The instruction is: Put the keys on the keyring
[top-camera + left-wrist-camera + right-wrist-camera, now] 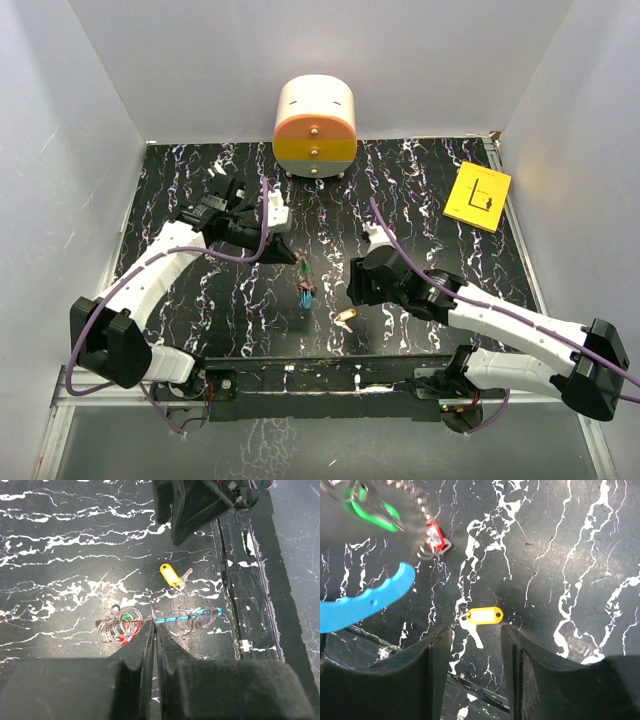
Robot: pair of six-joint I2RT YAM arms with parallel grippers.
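Observation:
My left gripper (293,257) (154,620) is shut on the keyring (186,616), a blue clip strung with several metal rings, and holds it above the table. A green-headed key (376,511) and a red-headed key (434,535) hang from those rings (120,625). A key with a yellow tag (483,615) (170,575) (346,316) lies loose on the black marbled table. My right gripper (475,630) (352,293) hovers just over it, open, with nothing between its fingers.
An orange and white round container (315,125) stands at the back centre. A yellow card (478,196) lies at the back right. The black mounting rail (320,378) runs along the table's near edge, close to the yellow-tagged key. White walls enclose the table.

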